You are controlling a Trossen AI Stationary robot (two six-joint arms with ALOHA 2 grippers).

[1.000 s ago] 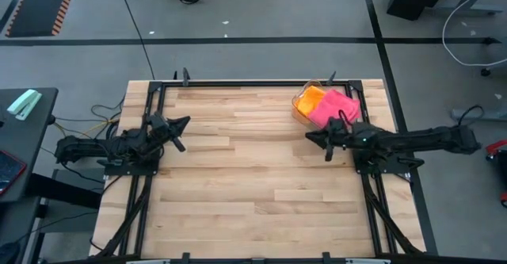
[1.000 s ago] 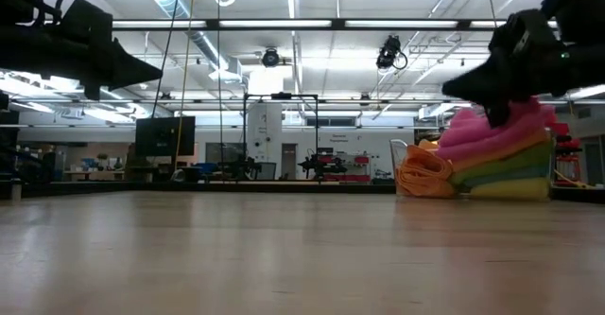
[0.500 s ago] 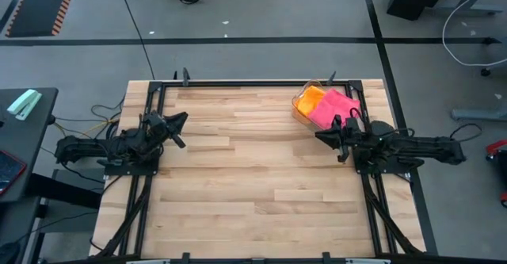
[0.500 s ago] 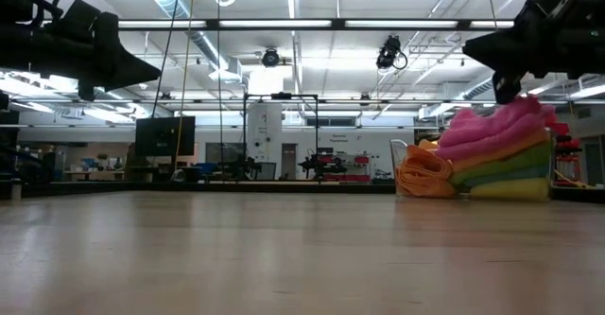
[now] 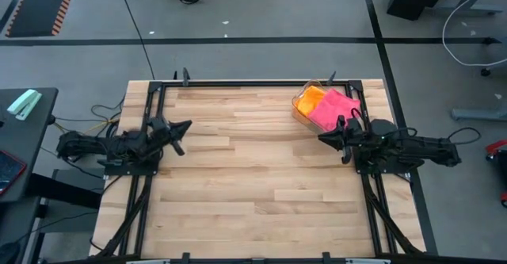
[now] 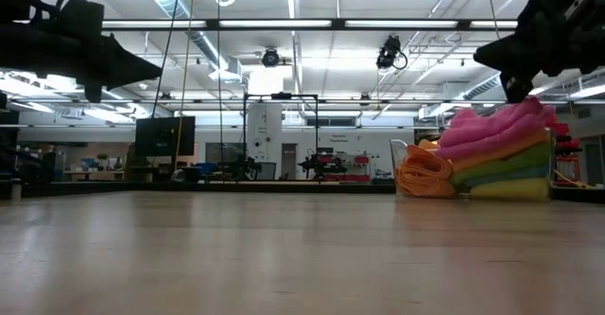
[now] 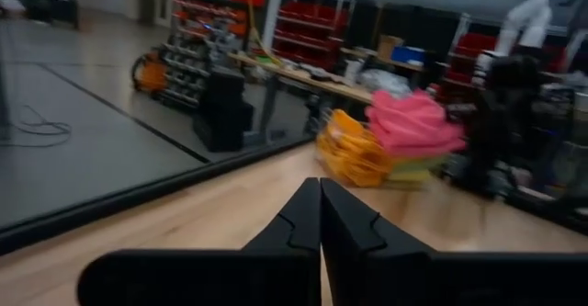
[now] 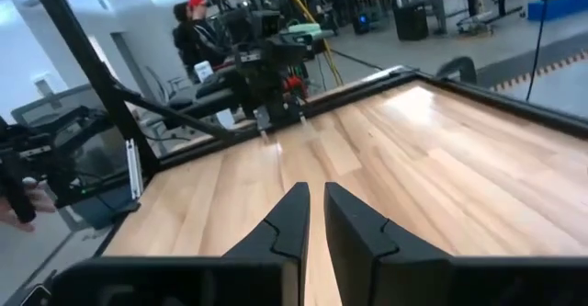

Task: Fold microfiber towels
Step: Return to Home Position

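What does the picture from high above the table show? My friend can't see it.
A wooden table seen from above holds a pile of folded microfiber towels, pink on top with orange beside it, in a clear bin near its far right corner. The left gripper and right gripper hang over the table's left and right edges, holding nothing.

Apart from the word "Equipment" on a small sign on the back wall in the low view, no word, number, brand or label can be read in any of the views. The striped floor strip (image 5: pixel 36 6) at the upper left of the high view carries only orange and black bars, no lettering. The dark screen (image 6: pixel 173 135) left of centre in the low view is too small to show any writing. The red storage shelves (image 7: pixel 317 17) at the top of the left wrist view are too blurred for any labels to be made out.
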